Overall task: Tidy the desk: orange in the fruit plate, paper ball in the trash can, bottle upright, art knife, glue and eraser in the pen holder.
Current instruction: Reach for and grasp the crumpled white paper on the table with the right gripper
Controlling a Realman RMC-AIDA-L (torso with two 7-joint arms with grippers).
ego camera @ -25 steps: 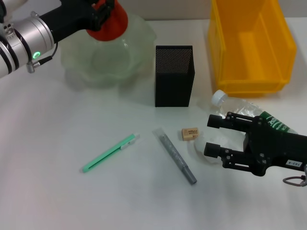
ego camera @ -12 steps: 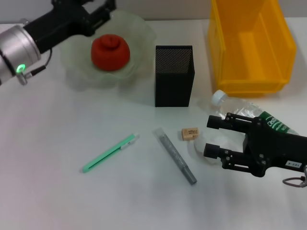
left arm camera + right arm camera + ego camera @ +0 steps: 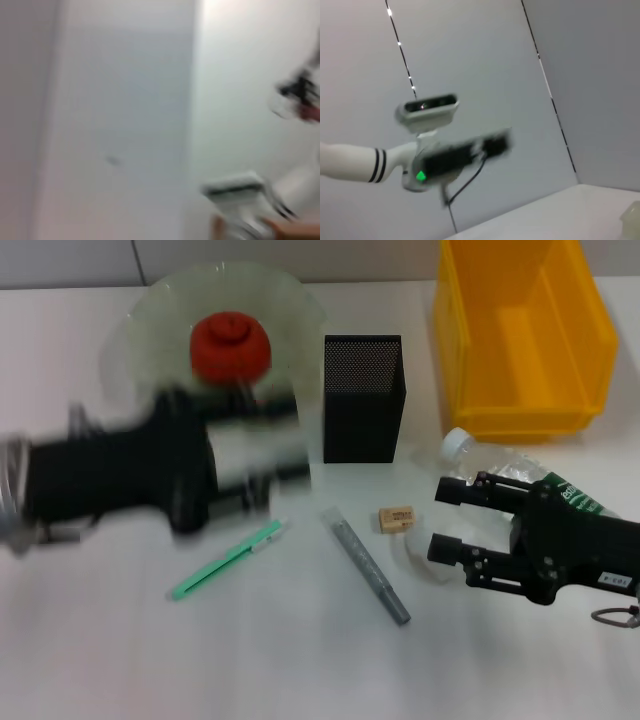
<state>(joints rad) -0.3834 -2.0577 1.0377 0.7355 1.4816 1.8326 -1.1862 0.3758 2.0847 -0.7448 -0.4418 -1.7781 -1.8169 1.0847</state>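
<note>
The round red-orange fruit (image 3: 230, 344) already lay in the pale green glass fruit plate (image 3: 130, 330), so the orange step looked finished and the loose stationery seemed next. The left gripper (image 3: 265, 455) was caught in a fast sweep, smeared across the head view just in front of the plate; whether its jaws were wide or narrow, I cannot tell. Just beyond and below those jaws lay the slim green art knife (image 3: 228, 559), flat on the white tabletop (image 3: 300, 660), with the grey glue stick (image 3: 366, 566) and the small tan eraser (image 3: 396, 519) farther toward the right arm.

The right gripper (image 3: 448, 523) hovered with its jaws wide and empty, the crumpled white paper ball (image 3: 420, 555) lying between them and the clear plastic bottle (image 3: 520, 475) on its side just behind.

To do the pick well, the left arm would need to slow, settle over the knife's middle, and turn its jaws across the thin shaft so it does not skid. The black mesh pen holder (image 3: 364, 397) stood near, beside the yellow plastic bin (image 3: 520, 335).
</note>
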